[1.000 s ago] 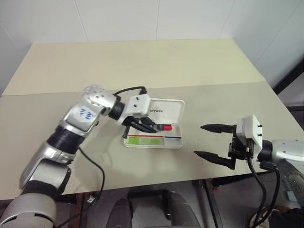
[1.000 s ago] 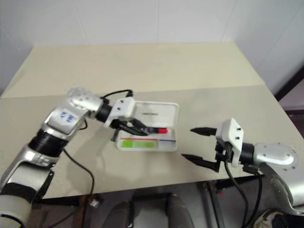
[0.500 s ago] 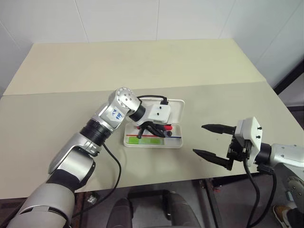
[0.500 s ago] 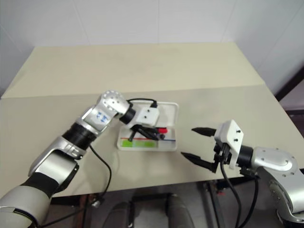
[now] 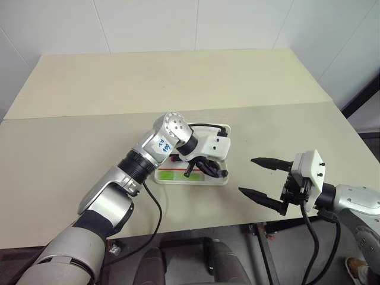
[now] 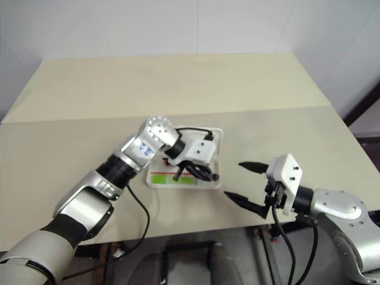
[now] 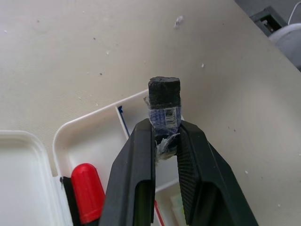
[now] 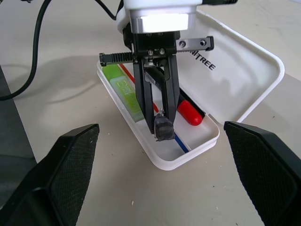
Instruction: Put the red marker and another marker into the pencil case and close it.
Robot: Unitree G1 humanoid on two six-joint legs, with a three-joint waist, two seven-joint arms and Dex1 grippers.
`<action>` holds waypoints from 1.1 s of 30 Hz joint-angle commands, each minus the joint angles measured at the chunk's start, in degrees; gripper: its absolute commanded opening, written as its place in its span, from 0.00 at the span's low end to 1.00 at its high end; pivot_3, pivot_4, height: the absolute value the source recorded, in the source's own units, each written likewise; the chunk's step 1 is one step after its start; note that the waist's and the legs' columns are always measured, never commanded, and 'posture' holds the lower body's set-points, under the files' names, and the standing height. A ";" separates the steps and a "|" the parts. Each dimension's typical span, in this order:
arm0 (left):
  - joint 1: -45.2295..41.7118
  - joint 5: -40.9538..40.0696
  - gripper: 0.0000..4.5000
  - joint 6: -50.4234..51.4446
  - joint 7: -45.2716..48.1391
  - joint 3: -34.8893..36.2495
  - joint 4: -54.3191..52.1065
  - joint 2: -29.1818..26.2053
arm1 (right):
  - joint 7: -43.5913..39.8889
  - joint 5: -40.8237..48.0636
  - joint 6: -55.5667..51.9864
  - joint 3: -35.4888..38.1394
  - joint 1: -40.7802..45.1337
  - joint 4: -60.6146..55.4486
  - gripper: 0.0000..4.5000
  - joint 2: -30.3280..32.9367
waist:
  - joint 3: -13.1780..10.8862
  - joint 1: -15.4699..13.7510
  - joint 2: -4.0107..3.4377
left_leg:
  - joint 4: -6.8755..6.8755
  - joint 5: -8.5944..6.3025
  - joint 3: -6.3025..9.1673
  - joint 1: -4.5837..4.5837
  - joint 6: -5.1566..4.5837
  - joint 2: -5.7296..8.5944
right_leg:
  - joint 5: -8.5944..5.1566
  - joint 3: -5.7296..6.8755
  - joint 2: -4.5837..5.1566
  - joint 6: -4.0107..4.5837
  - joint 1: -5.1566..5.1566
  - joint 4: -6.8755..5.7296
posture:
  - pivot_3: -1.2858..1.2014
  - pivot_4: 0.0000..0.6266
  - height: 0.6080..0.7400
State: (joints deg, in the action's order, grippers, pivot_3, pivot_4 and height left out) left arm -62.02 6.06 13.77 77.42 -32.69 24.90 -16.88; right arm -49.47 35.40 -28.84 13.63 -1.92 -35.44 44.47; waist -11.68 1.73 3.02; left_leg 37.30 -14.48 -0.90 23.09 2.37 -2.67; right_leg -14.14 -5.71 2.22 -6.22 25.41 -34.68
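Observation:
The pencil case (image 5: 196, 181) lies open on the table, its lid (image 8: 235, 66) folded back. In its tray lie the light green highlighter (image 8: 120, 87) and the red marker (image 8: 189, 112), red end beside a black part. My left gripper (image 8: 162, 117) hangs over the tray's right end. It is shut on a short, square dark block with a torn barcode label, its tip just above the tray floor. My right gripper (image 5: 246, 175) stands open and holds nothing, to the right of the case near the table's front edge.
The case sits just in front of where two beige table tops (image 5: 178, 83) meet, with bare surface behind and to the left. A black cable (image 5: 151, 208) hangs from my left arm over the front edge. A white wall stands behind the table.
My left gripper has swung to the right and lower over the case, carrying the dark thing toward the tray's right end. The right gripper has stayed in place, open.

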 commanded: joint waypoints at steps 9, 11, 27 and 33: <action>-1.06 3.86 0.16 -2.32 -2.61 -0.49 1.60 2.16 | 0.64 1.48 0.98 1.95 -1.55 -2.88 1.00 -0.14 | 0.00 -0.02 0.00 | -0.01 0.00 0.00 0.01 0.00 0.00 | 0.01 0.00 0.00 -0.01 0.00 0.01 | 0.52 0.24 1.00; -1.44 4.11 0.30 -2.43 -2.72 -0.34 2.23 2.47 | 0.70 1.45 1.04 1.86 -1.49 -2.83 1.00 -0.15 | 0.00 -0.07 0.00 | 0.00 0.00 0.00 0.01 0.00 0.00 | 0.01 0.00 0.00 -0.02 0.00 0.01 | 0.52 0.24 1.00; -2.55 -1.38 1.00 0.68 -0.94 5.88 -1.88 2.74 | -1.26 -0.39 3.76 -2.23 4.16 2.36 1.00 -1.31 | 0.01 0.07 -0.01 | 0.02 0.00 -0.01 0.00 0.00 0.01 | 0.05 -0.02 0.00 -0.07 -0.01 0.01 | 0.52 0.24 1.00; -1.34 -5.01 1.00 -1.14 -1.50 12.07 -3.37 -1.00 | -4.23 -1.92 7.46 -4.35 8.92 7.45 1.00 -1.51 | 0.01 0.15 -0.03 | 0.00 0.05 -0.01 -0.04 -0.08 0.01 | 0.11 -0.02 -0.02 -0.07 -0.01 -0.04 | 0.52 0.24 1.00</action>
State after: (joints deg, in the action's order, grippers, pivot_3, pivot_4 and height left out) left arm -62.55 3.84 14.75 75.86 -23.28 25.02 -17.58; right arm -52.74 33.44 -23.37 9.02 5.98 -27.96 43.11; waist -11.67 1.89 2.99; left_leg 37.29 -14.44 -0.91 23.06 2.29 -2.66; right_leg -13.98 -5.73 2.20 -6.37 25.41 -34.74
